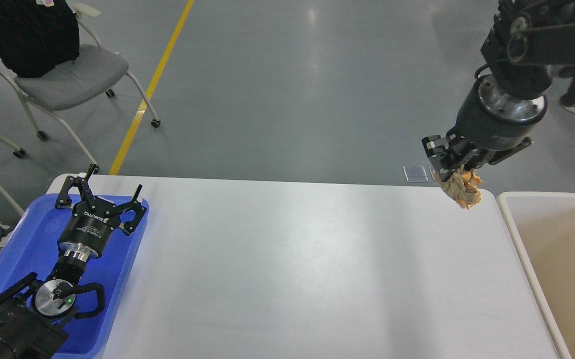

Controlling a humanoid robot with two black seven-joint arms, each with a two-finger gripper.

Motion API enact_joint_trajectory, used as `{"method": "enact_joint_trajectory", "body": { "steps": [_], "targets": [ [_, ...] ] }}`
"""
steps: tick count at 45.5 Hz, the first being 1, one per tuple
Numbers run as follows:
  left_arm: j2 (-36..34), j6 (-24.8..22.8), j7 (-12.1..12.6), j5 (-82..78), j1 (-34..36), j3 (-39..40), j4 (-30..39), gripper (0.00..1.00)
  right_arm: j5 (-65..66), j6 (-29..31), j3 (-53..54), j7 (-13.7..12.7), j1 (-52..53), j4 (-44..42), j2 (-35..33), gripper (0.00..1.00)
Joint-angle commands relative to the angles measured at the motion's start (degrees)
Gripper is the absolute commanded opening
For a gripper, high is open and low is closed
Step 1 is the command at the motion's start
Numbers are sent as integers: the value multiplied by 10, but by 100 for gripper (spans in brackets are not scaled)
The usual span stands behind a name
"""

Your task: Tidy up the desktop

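Right gripper (451, 175) pinches a crumpled tan-orange paper wad (462, 190), fingers closed on its top, wad hanging below them. Gripper points down, over the far right corner of the desktop (307, 279). The wad does not touch the desktop surface.

Desktop: large white rectangle, smooth, slightly glossy with soft reflections, rounded corners. Long axis runs left-right across the view; far edge faces the grey floor.

Cream bin (521, 249) sits just beside the desktop's right edge, rim visible, inside looks bare. Blue tray (122, 279) lies on the desktop's left end, overhanging the left edge. Left gripper (101, 192) hovers over the tray's far part, fingers spread wide, holding nothing, pointing away from the robot.

Beyond the desktop's far left corner: grey chair (73, 77) on castors and a yellow floor line (152, 85).
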State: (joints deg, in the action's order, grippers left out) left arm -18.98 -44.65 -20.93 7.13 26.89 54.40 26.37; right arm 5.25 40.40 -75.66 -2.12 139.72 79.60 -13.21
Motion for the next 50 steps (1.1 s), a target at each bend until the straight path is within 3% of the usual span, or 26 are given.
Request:
{"method": "enact_joint_trajectory", "body": {
  "steps": [1,15,21,27,34,40,45,50],
  "targets": [
    [0,0,0,0,0,0,0,99,5,-49,-22,-5,28,-19,-103,0],
    [0,0,0,0,0,0,0,99,2,-298,2,-6,-36,-61,-320,0],
    [0,0,0,0,0,0,0,99,2,-408,90,-6,-137,-94,-403,0],
    [0,0,0,0,0,0,0,99,-6,-501,219,-6,-288,-181,-452,0],
    [0,0,0,0,0,0,0,99,-10,-550,462,-6,-526,-326,-437,0],
    [0,0,0,0,0,0,0,99,-9,-555,656,-6,-695,-508,-359,0],
    [0,0,0,0,0,0,0,99,-8,-544,734,-5,-771,-674,-270,0],
    [0,0,0,0,0,0,0,99,-10,-542,756,-8,-808,-768,-202,0]
  ]
}}
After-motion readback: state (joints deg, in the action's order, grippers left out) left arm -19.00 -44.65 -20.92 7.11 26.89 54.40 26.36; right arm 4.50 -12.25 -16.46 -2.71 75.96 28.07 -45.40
